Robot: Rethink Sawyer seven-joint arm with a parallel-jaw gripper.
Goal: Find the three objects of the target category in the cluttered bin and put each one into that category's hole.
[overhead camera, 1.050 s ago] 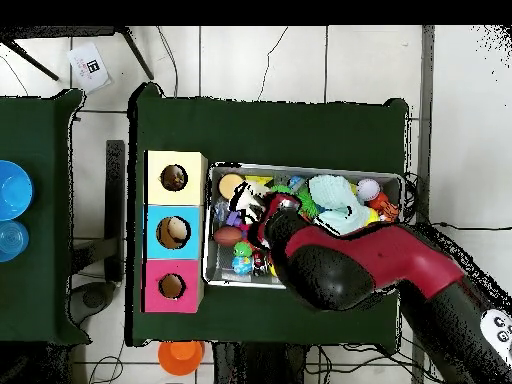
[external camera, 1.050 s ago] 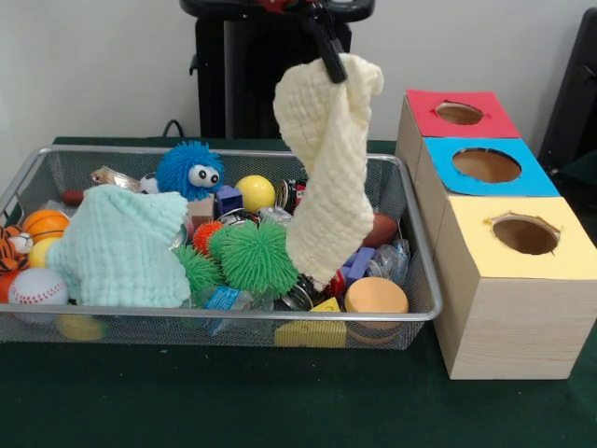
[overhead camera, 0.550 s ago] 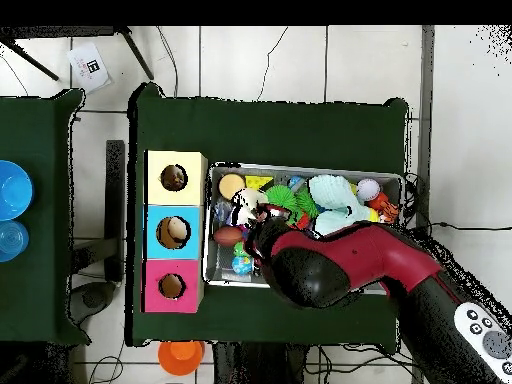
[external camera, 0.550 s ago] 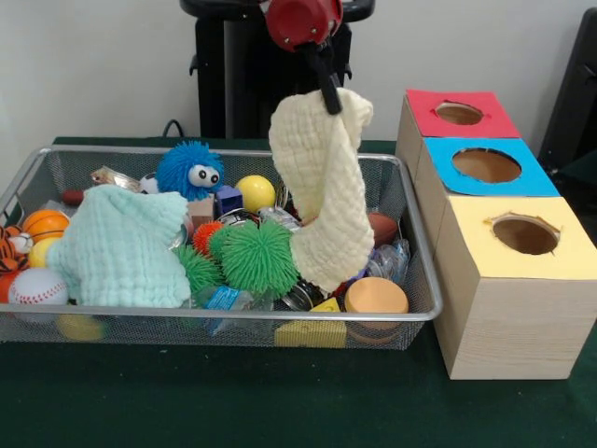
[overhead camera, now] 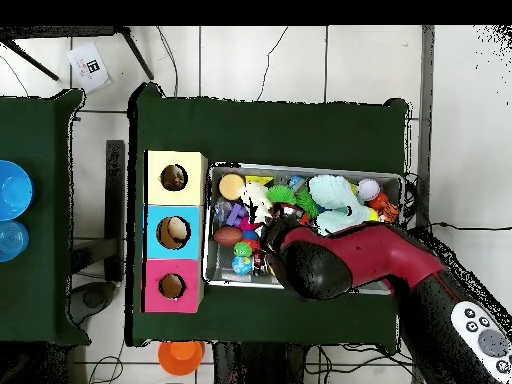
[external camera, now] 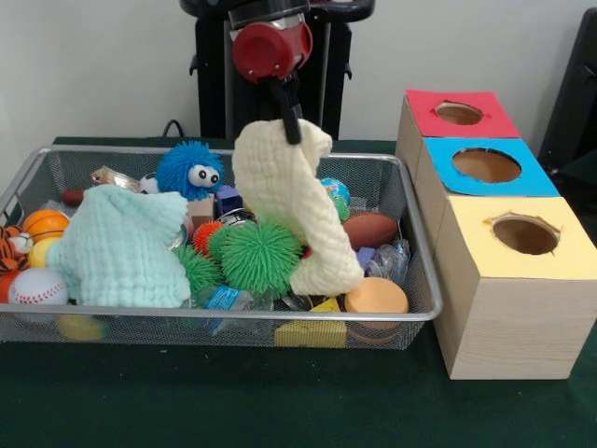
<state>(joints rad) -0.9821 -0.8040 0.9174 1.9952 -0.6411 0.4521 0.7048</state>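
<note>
One cream cloth (external camera: 284, 201) hangs from the gripper (external camera: 291, 129), which is closed on the cloth's top corner. The lower end of the cloth rests on the toys inside the wire bin (external camera: 410, 233), just beside the orange disc (external camera: 376, 297) and the green spiky ball (external camera: 256, 257). The three boxes stand beside the bin: the yellow hole (external camera: 525, 233), the blue hole (external camera: 487, 165) and the red hole (external camera: 459, 113).

What could go wrong, in my judgement: the hold is only on a small corner, so the cloth may slip out if the arm moves fast. Also the trailing end may catch on the toys in the bin and drag one of them out, or it may hang on the bin's rim.

Compared with one second ago, the gripper has come lower and has moved away from the boxes, toward the blue fuzzy toy (external camera: 189, 170). The cloth, which hung almost free then, is now bent and lying on the clutter.
</note>
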